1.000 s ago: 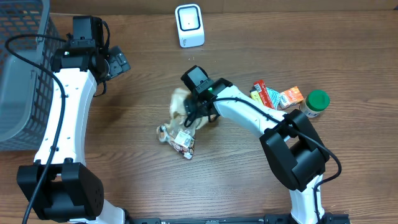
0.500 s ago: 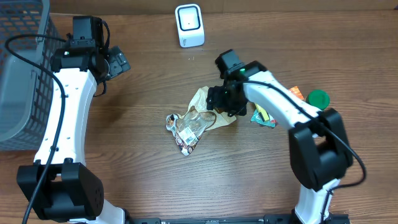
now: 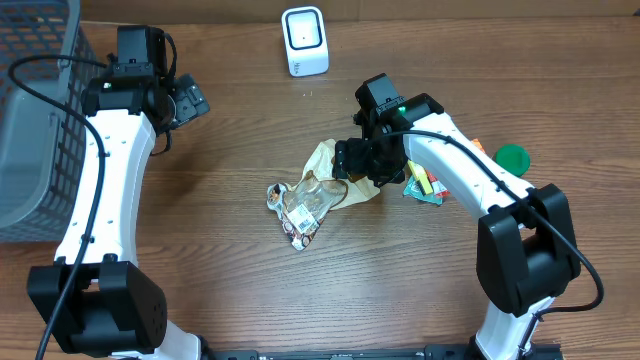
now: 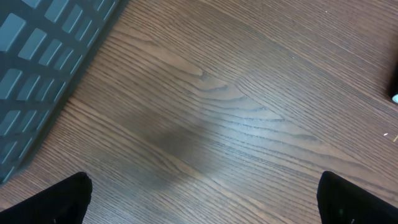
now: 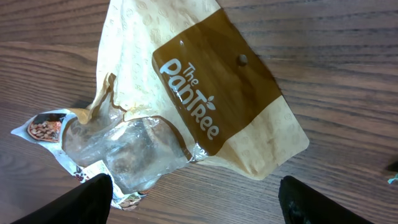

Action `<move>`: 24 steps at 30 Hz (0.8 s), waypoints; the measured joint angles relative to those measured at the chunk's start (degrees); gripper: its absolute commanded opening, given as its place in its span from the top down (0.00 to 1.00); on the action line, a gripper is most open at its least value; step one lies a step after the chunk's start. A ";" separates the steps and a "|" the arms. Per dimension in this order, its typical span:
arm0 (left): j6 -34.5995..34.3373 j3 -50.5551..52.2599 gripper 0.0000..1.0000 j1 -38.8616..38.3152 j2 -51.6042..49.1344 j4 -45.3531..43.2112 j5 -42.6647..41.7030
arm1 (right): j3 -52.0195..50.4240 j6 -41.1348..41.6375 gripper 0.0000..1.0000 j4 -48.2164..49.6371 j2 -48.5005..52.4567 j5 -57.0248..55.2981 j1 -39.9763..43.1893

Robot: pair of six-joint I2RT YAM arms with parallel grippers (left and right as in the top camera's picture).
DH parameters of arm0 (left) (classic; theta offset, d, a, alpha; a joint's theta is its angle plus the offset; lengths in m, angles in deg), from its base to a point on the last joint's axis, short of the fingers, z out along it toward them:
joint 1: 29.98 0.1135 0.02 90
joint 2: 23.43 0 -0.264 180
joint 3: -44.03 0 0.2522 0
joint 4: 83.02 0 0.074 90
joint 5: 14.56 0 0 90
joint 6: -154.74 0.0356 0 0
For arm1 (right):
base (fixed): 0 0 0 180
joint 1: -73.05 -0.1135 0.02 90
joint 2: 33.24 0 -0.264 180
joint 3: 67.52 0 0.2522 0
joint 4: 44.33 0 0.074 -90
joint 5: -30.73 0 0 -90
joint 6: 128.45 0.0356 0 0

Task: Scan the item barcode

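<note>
On the wooden table (image 3: 230, 255) a snack bag (image 5: 205, 106) lies flat. The right gripper (image 5: 199, 202) hangs over it, jaws spread and empty; the left gripper (image 4: 202, 199) is released too.

One white scanner (image 3: 304, 40) stands at the far edge of the one table (image 3: 220, 280). One grey basket (image 3: 30, 110) sits far left. One tan-and-brown snack bag (image 3: 328, 165) lies mid-table. The printed scrap (image 3: 296, 224) at its near-left end may be a second packet; I cannot tell. On the right are one green cap (image 3: 513, 157) and at least one coloured packet (image 3: 423, 188), part-hidden. Two arms: left arm (image 3: 105, 180), right arm (image 3: 455, 170).
</note>
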 measured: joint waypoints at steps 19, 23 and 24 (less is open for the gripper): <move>0.00 0.00 0.00 0.00 0.00 0.00 0.00 | 0.00 -1.05 0.09 0.09 0.00 0.15 0.00; 0.00 0.00 0.00 0.00 0.00 0.00 0.00 | 0.00 -1.16 0.09 0.07 0.00 0.17 0.00; 0.00 0.00 0.00 0.00 0.00 0.00 0.00 | 0.00 -1.31 0.09 0.09 0.00 0.15 0.00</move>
